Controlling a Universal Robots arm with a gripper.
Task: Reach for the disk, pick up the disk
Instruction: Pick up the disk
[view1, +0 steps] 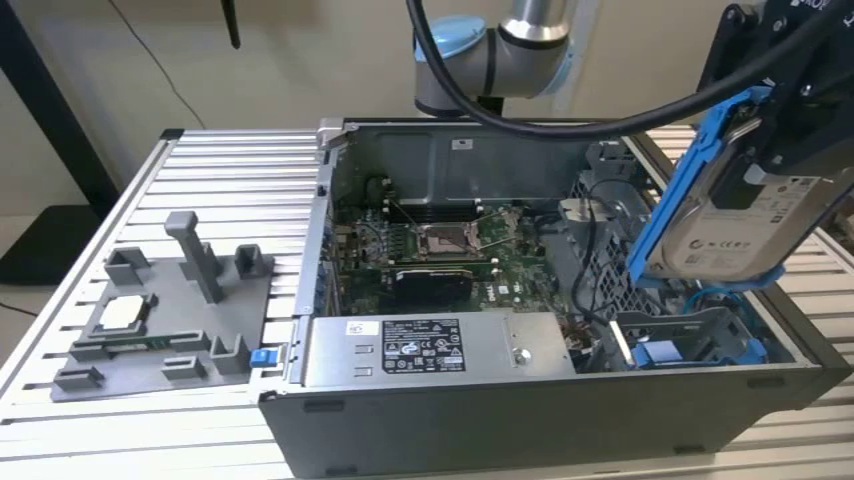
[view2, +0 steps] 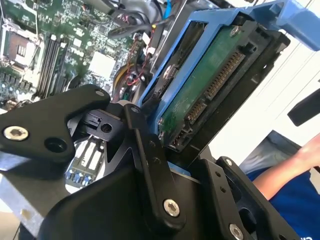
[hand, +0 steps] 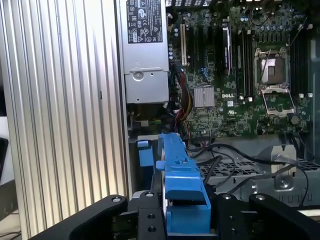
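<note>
The disk (view1: 731, 215), a silver hard drive with a white label in a blue bracket, hangs tilted on edge above the right end of the open computer case (view1: 534, 420). My gripper (view1: 771, 140) is shut on it from above. In the second wrist view the disk (view2: 212, 75) shows its green circuit board and connector, clamped in my gripper (view2: 210, 107) between the black fingers (view2: 267, 47). In the first wrist view the disk's blue bracket edge (hand: 180, 175) sits inside my gripper (hand: 187, 217), above the case's drive bay.
Inside the case lie the motherboard (view1: 441, 245), a grey power supply (view1: 427, 345), loose cables and a dark grey drive cage (view1: 667, 350) with blue tabs. A grey fixture plate (view1: 160, 320) rests on the slatted aluminium table at the exterior view's left. A person's arm and blue sleeve (view2: 292, 175) are nearby.
</note>
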